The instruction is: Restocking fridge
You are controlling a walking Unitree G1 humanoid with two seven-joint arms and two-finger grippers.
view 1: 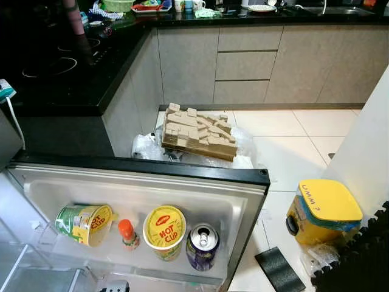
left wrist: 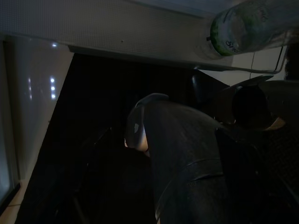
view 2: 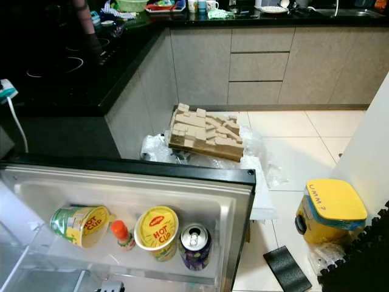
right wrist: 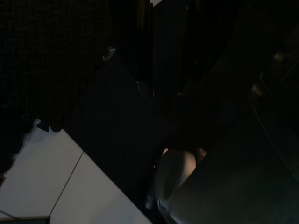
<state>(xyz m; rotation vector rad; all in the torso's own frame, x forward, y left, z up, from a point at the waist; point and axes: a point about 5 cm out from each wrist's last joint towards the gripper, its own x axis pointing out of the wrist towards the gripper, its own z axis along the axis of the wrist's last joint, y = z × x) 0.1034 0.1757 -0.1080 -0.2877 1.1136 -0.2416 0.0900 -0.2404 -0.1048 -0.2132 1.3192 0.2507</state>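
The fridge door (view 1: 152, 172) stands open below me, its inner shelf (view 1: 228, 219) facing up. On that shelf a green and yellow Hot Cup noodle cup (view 1: 84, 223) lies on its side. Beside it stand a small orange-capped bottle (view 1: 127, 235), an upright Hot Cup (view 1: 164, 231) and a purple drink can (view 1: 202, 246). Both arms are moving and their wrist views are very dark. In the left wrist view a clear plastic bottle with a green label (left wrist: 243, 28) rests on a rack.
Moulded cardboard packing (view 1: 197, 132) lies on plastic wrap on the tiled floor beyond the door. A yellow-lidded bin (view 1: 325, 210), a black pad (view 1: 279, 269) and black foam mats (view 1: 358, 264) are at the right. A black counter with a hob (view 1: 55, 70) runs along the left.
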